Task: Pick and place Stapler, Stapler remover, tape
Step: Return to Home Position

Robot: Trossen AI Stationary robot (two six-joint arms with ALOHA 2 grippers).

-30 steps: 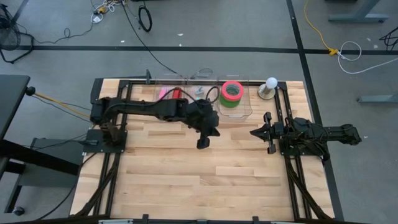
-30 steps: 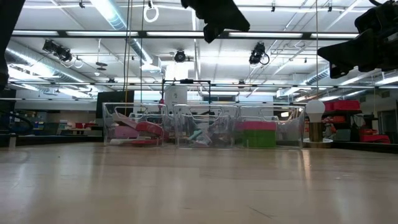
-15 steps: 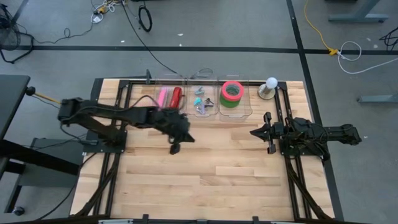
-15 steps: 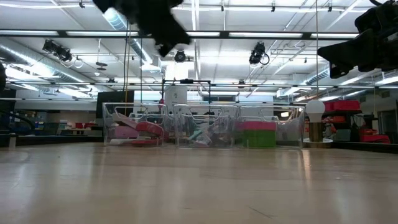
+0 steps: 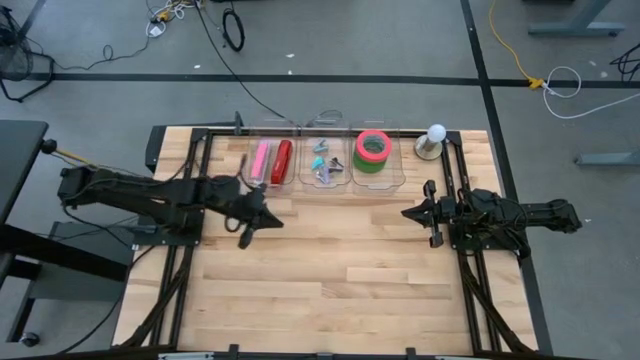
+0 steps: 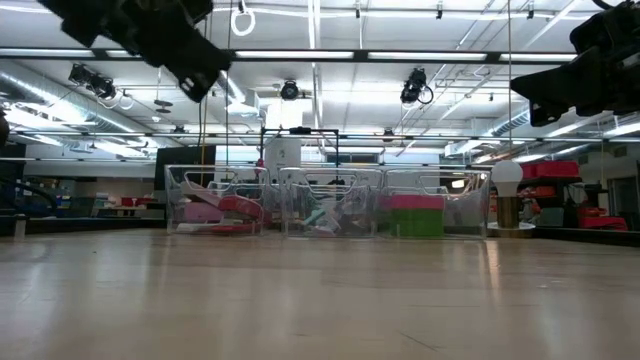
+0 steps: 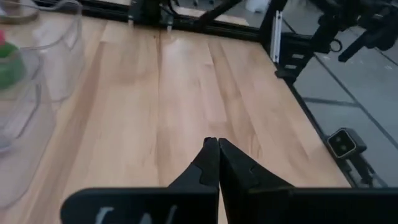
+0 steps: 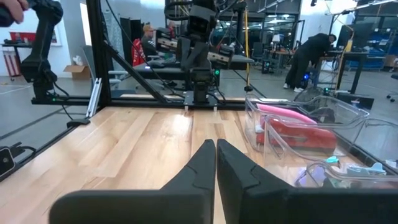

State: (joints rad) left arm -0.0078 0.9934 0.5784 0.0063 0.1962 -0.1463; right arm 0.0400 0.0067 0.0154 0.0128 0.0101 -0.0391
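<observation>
Left gripper (image 5: pixel 266 217) has pulled back from over the middle bin (image 5: pixel 325 185), where it hung a second ago, across to the left side of the table (image 5: pixel 330 290). It now sits just in front of the left bin (image 5: pixel 272 186), well above the wood in the low view, jaws together and holding nothing in the left wrist view. Reads as the retreat to home, about done. With the arm gone, all three clear bins at the far edge are uncovered. Left bin holds the pink stapler (image 5: pixel 262 160) and the red stapler (image 5: pixel 283 160) side by side. Middle bin holds the staple removers (image 5: pixel 324 163), small and bluish, count hard to tell. Right bin (image 5: pixel 395 178) holds the red tape roll (image 5: pixel 374 145) stacked on the green tape roll (image 5: pixel 372 166). Bin contents match the earlier frames wherever they showed. No task thing is left loose on the table, so the sorting looks finished. Right gripper (image 5: pixel 408 212) is parked at the right side exactly as before, jaws together, empty.
</observation>
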